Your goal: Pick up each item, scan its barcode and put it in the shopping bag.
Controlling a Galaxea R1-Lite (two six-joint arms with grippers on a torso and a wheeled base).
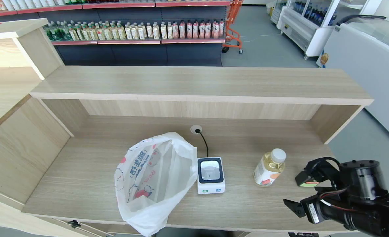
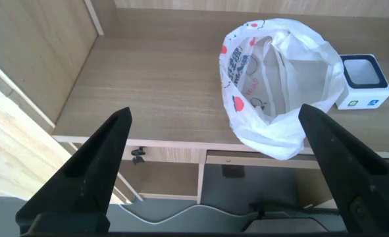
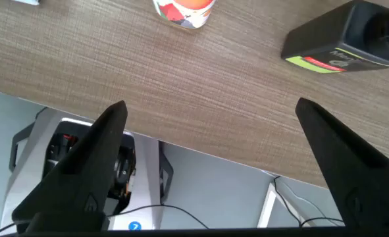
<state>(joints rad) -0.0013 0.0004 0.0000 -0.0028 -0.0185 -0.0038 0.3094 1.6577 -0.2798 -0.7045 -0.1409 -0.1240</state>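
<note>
Right pincer (image 3: 210, 108) and left pincer (image 2: 215, 112) both spread, empty. Risk: an off-centre approach could tip the upright bottle (image 1: 269, 167); the limp shopping bag (image 1: 155, 177) mouth could fold shut on the drop.

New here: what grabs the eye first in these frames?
The white shopping bag gapes open at the front of the counter, just left of the scanner. A white-capped bottle stands upright right of the scanner. The right gripper hangs open over the counter's front edge, right of the bottle.
</note>
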